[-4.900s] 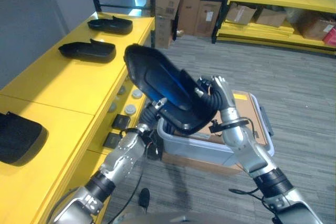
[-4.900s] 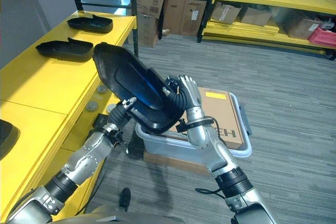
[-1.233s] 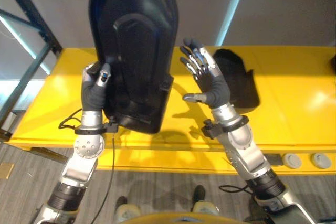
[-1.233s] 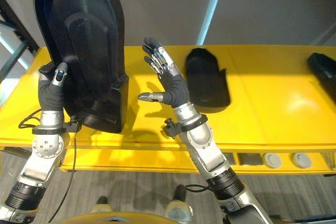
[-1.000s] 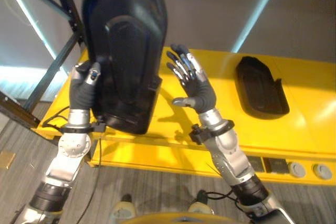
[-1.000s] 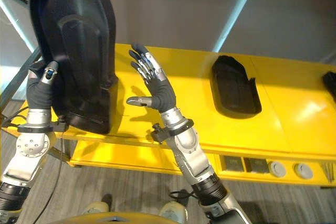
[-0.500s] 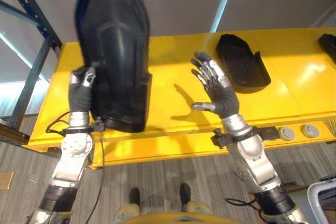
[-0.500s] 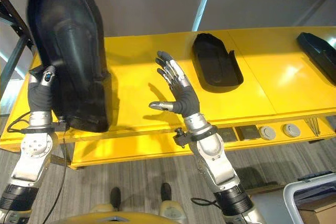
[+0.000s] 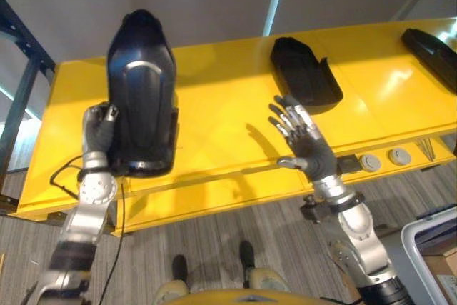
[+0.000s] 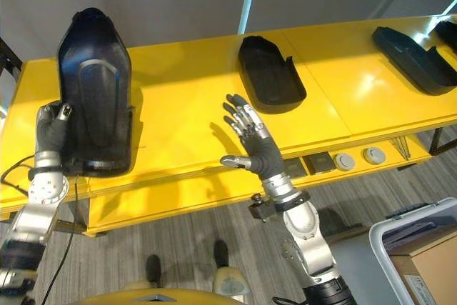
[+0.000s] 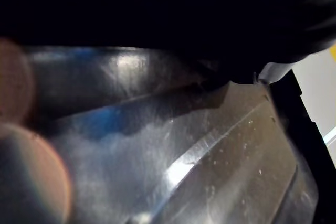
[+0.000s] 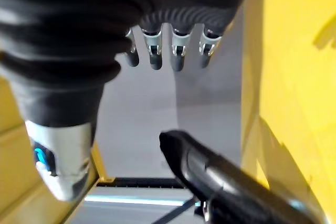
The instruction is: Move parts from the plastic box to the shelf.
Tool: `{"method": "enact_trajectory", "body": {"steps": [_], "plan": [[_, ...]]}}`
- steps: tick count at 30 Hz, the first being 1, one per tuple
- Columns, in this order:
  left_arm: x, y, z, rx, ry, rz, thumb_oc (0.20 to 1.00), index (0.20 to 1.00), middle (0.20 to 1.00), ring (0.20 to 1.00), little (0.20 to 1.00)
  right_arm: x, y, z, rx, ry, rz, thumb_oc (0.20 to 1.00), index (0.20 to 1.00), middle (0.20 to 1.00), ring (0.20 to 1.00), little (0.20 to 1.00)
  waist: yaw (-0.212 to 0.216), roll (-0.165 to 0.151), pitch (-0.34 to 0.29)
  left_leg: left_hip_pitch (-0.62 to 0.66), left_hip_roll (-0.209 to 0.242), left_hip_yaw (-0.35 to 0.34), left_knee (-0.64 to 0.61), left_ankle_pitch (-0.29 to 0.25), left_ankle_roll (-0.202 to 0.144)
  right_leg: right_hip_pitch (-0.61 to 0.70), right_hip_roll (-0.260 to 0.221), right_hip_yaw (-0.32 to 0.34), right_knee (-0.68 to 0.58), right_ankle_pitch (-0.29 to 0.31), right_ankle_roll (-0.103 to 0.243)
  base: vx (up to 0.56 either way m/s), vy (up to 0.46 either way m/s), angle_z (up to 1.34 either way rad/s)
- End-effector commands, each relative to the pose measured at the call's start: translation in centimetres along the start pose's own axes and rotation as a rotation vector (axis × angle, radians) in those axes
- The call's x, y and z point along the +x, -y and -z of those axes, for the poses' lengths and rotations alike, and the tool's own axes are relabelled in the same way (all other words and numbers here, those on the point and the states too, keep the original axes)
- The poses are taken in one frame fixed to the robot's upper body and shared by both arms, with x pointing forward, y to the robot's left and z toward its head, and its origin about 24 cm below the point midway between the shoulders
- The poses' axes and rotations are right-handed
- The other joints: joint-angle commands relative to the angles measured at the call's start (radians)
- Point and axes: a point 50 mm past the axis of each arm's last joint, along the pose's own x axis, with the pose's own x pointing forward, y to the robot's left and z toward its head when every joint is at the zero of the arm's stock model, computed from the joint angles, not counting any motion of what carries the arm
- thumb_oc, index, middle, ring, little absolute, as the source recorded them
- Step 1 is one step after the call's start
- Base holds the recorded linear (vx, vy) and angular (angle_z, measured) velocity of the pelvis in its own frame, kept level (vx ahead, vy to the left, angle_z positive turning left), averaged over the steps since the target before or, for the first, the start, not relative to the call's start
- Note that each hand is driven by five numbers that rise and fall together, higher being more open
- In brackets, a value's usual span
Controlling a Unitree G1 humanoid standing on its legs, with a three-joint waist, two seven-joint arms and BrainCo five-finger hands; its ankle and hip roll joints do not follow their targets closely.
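Note:
A large black moulded plastic part (image 9: pixel 141 98) is held just above the yellow shelf (image 9: pixel 214 126) near its left end, narrow end toward the wall. My left hand (image 9: pixel 96 130) is curled round the part's near left edge, thumb on top. The left wrist view has the part's glossy black surface (image 11: pixel 173 145) right up close. My right hand (image 9: pixel 307 149) hovers over the shelf's front edge, well right of the part, with fingers (image 12: pixel 178 51) straight, spread and holding nothing. The right wrist view catches the part (image 12: pixel 220 177) in the distance.
Another black part (image 9: pixel 305 69) lies mid-shelf and a third (image 10: pixel 410 48) lies at the right end. The grey plastic box (image 10: pixel 410 248), with a cardboard carton in it, stands on the floor at the lower right. A dark rack post (image 9: pixel 21 83) rises at the shelf's left end.
The big part has tipped down from upright toward the shelf, with my left hand still on it. My right hand has drawn back toward the shelf's front edge. The camera has shifted.

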Motion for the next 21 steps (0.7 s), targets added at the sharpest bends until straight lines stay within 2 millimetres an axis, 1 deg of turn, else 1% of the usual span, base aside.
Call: {"method": "enact_trajectory", "body": {"steps": [1,2,3,5,7,11,15,19,20,21], "plan": [[3.7,-2.0,-2.7,0.046,0.136,-0.104,0.200,0.200,0.200,0.200,0.200,1.3,-1.3,-3.2,0.036,0.179,-0.109,1.000,1.000,1.000,1.000,1.000,-0.013,-0.022,0.018,0.073,-0.024,0.015,-0.008,-0.132,0.026,0.060,0.018,-0.001,0.002,-0.145,0.014,-0.03,0.000,-0.04],[3.7,-2.0,-2.7,0.046,0.137,-0.105,0.200,0.200,0.200,0.200,0.200,1.3,-1.3,-3.2,0.036,0.181,-0.109,1.000,1.000,1.000,1.000,1.000,-0.012,-0.022,0.018,0.072,-0.024,0.015,-0.008,-0.131,0.026,0.059,0.018,-0.001,0.002,-0.145,0.014,-0.04,-0.001,-0.03],[4.4,-1.6,-2.8,0.062,0.125,-0.124,0.200,0.200,0.200,0.200,0.200,1.6,-1.6,-3.1,0.047,0.179,-0.128,1.000,1.000,1.000,1.000,1.000,-0.015,-0.024,0.028,0.061,-0.024,0.016,-0.008,-0.128,0.027,0.047,0.019,0.003,0.002,-0.141,0.014,-0.04,-0.003,-0.04],[4.8,-1.5,-2.9,0.081,0.116,-0.142,0.200,0.200,0.200,0.200,0.200,1.8,-1.8,-3.3,0.026,0.184,-0.144,1.000,1.000,1.000,1.000,1.000,-0.015,-0.025,0.039,0.044,-0.025,0.016,-0.008,-0.122,0.027,0.031,0.018,0.006,0.002,-0.136,0.015,-0.05,-0.001,-0.05],[4.8,-1.6,-2.8,0.102,0.109,-0.151,0.200,0.200,0.200,0.200,0.200,1.9,-1.7,-3.5,0.004,0.191,-0.150,1.000,1.000,1.000,1.000,1.000,-0.015,-0.028,0.047,0.032,-0.024,0.016,-0.008,-0.118,0.027,0.019,0.018,0.009,0.002,-0.133,0.015,-0.03,-0.003,-0.04],[4.5,-1.6,-1.8,0.127,0.064,-0.173,0.200,0.200,0.200,0.200,0.200,2.1,-1.6,-3.6,-0.005,0.202,-0.138,1.000,1.000,1.000,1.000,1.000,-0.013,-0.032,0.052,0.019,-0.023,0.020,-0.008,-0.113,0.028,0.005,0.018,0.013,0.002,-0.129,0.014,-0.01,0.000,-0.02],[4.2,-1.6,-1.6,0.146,0.046,-0.176,0.200,0.200,0.200,0.200,0.200,2.2,-1.4,-3.6,-0.015,0.202,-0.124,1.000,1.000,1.000,1.000,1.000,-0.010,-0.033,0.060,0.013,-0.022,0.017,-0.008,-0.110,0.028,0.000,0.017,0.014,0.002,-0.129,0.013,-0.01,-0.001,-0.03],[4.0,-1.7,-0.6,0.166,-0.008,-0.180,0.200,0.200,0.200,0.200,0.200,2.2,-1.4,-3.4,-0.012,0.196,-0.119,1.000,1.000,1.000,1.000,1.000,-0.006,-0.035,0.065,0.011,-0.021,0.014,-0.008,-0.109,0.029,-0.001,0.018,0.014,0.002,-0.131,0.011,0.00,0.000,0.00],[4.0,-1.7,-0.6,0.164,-0.011,-0.183,0.539,0.539,0.539,0.539,0.539,2.2,-1.5,-3.4,-0.006,0.194,-0.119,1.000,1.000,1.000,1.000,1.000,-0.007,-0.036,0.066,0.011,-0.022,0.014,-0.008,-0.109,0.029,-0.001,0.018,0.014,0.002,-0.131,0.011,0.00,0.000,0.00],[4.0,-1.7,-0.6,0.159,-0.015,-0.191,0.671,0.671,0.671,0.671,0.671,2.2,-1.5,-3.3,-0.003,0.192,-0.118,1.000,1.000,1.000,1.000,1.000,-0.006,-0.036,0.066,0.011,-0.021,0.013,-0.008,-0.109,0.029,-0.001,0.018,0.014,0.002,-0.130,0.011,0.00,0.000,0.00]]}}
